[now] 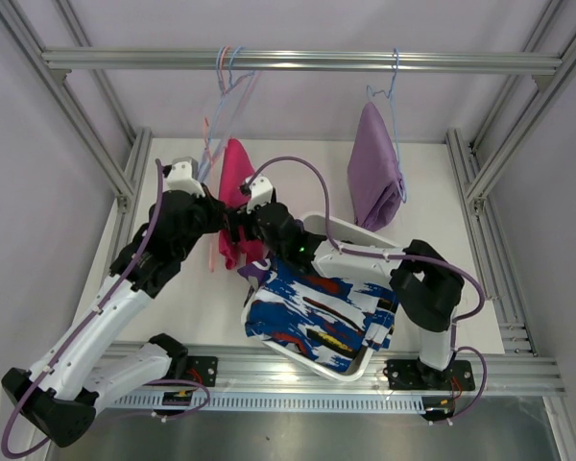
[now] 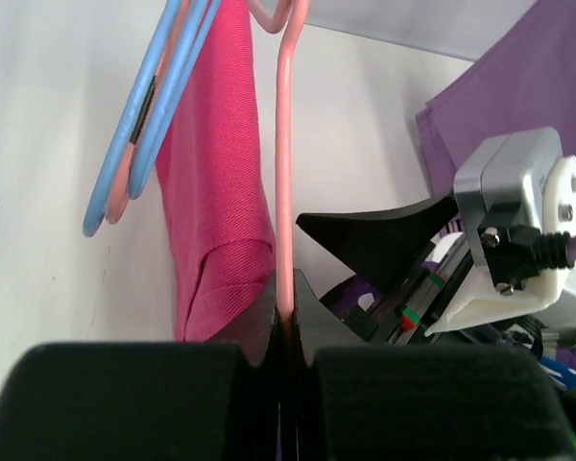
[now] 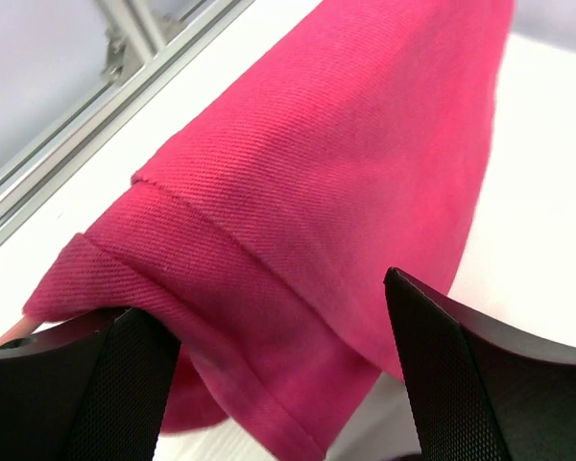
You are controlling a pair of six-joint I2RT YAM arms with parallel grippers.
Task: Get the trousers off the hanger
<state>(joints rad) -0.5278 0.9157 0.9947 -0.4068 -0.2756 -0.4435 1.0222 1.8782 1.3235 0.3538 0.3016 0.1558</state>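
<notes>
Pink trousers (image 1: 233,197) hang on the pink hanger (image 2: 284,173) at about 11 o'clock, left gripper (image 2: 286,322) pinched tight on the hanger wire, right gripper (image 3: 269,307) spread wide either side of the hem, not squeezing yet. The blue-white patterned pair (image 1: 312,317) already lies in the white basket (image 1: 350,370) at 5 o'clock, so I'd guess we're partway: this pink one and the lilac pair (image 1: 374,168) at 1 o'clock are left to pull off.
</notes>
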